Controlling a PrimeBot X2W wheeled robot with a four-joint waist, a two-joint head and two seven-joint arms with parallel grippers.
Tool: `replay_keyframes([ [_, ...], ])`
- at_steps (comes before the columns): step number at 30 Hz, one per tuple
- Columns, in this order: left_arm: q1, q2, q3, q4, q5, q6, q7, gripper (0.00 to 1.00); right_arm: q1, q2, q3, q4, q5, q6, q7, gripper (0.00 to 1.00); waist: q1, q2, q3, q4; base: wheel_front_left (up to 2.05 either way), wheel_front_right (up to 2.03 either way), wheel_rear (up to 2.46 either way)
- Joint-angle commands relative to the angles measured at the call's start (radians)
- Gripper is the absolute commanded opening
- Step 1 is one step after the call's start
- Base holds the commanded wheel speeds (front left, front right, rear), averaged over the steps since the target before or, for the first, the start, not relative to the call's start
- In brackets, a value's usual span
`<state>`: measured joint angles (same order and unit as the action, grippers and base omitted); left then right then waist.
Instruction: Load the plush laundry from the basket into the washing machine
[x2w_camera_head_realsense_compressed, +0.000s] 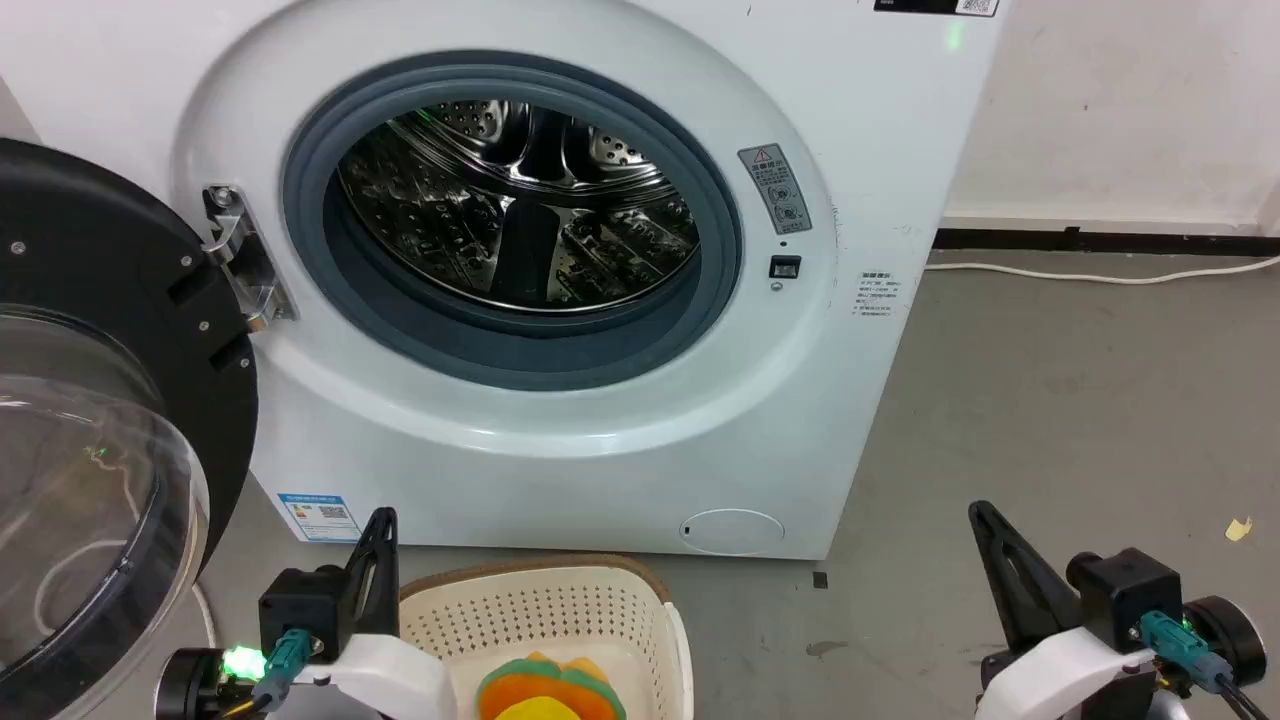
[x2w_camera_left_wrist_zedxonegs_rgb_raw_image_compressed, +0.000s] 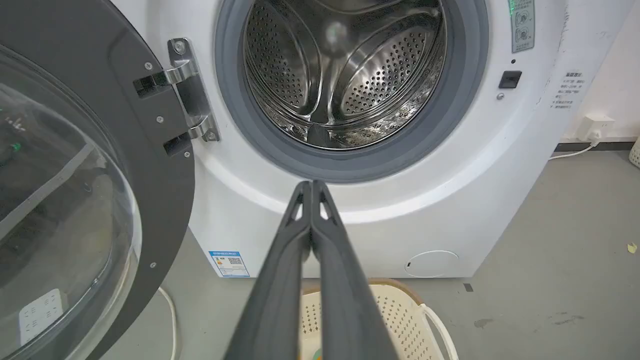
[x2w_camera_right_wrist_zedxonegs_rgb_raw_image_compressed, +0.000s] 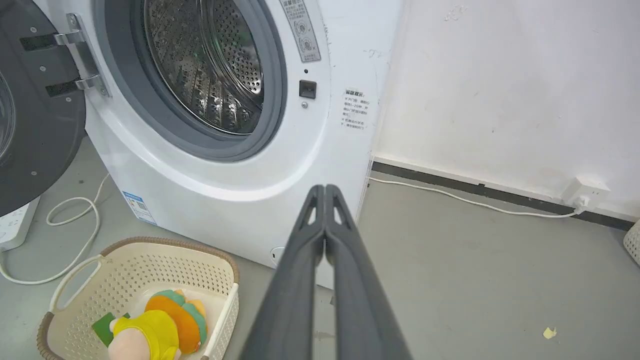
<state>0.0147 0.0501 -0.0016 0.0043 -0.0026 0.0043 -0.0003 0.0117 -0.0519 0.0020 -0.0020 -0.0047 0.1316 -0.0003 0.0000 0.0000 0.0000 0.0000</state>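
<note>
left gripper (x2w_camera_left_wrist_zedxonegs_rgb_raw_image_compressed: 311, 186): fingers pressed together, nothing held; we see it aimed at the washer front, over the basket's left side.
right gripper (x2w_camera_right_wrist_zedxonegs_rgb_raw_image_compressed: 325, 189): also closed and empty, out over bare floor (x2w_camera_head_realsense_compressed: 1050, 400), well apart from the basket.
plush doll (x2w_camera_right_wrist_zedxonegs_rgb_raw_image_compressed: 155, 325): lies in the laundry basket (x2w_camera_right_wrist_zedxonegs_rgb_raw_image_compressed: 165, 243), below the left fingertips and back toward the robot.
doll axis: runs roughly robot-to-washer, with the cream head nearest us and the orange-green end toward the machine.
nearer arm: left, we judge; it sits just beside the basket wall.
coming move: we'd say open the left fingers, tip down and back, and close across the doll's short width.
washing machine (x2w_camera_head_realsense_compressed: 600, 440): door (x2w_camera_head_realsense_compressed: 110, 330) swung open to the left, drum (x2w_camera_head_realsense_compressed: 520, 210) empty, just beyond the basket.
</note>
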Motion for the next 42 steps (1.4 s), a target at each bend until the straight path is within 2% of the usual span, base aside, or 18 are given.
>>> replay_keyframes([
  [1, -0.015, 0.0, 0.002, -0.004, 0.003, -0.004, 0.0, 0.0, -0.012, 0.002, -0.002, 0.002, 0.005, -0.001, 0.0, 0.0, 0.0, 0.0, 0.0, 0.0, 0.0, 0.0, 0.0],
  [31, -0.015, 0.0, 0.002, -0.004, 0.003, -0.004, 0.0, 0.0, -0.012, 0.002, -0.002, 0.002, 0.005, -0.001, 0.0, 0.0, 0.0, 0.0, 0.0, 0.0, 0.0, 0.0, 0.0],
  [32, 0.0, 0.0, 0.0, 0.0, 0.0, 0.0, 0.0, 1.0, 0.0, 0.0, 0.0, 0.0, 0.0, 0.0, 0.0, 1.0, 0.0, 0.0, 0.0, 0.0, 0.0, 0.0, 0.0],
  [42, 0.001, 0.0, -0.009, 0.005, -0.011, 0.006, -0.013, 1.0, 0.0, 0.0, 0.001, -0.001, 0.018, 0.0, -0.013, 1.0, 0.0, 0.0, 0.004, -0.001, 0.0, 0.0, 0.0],
])
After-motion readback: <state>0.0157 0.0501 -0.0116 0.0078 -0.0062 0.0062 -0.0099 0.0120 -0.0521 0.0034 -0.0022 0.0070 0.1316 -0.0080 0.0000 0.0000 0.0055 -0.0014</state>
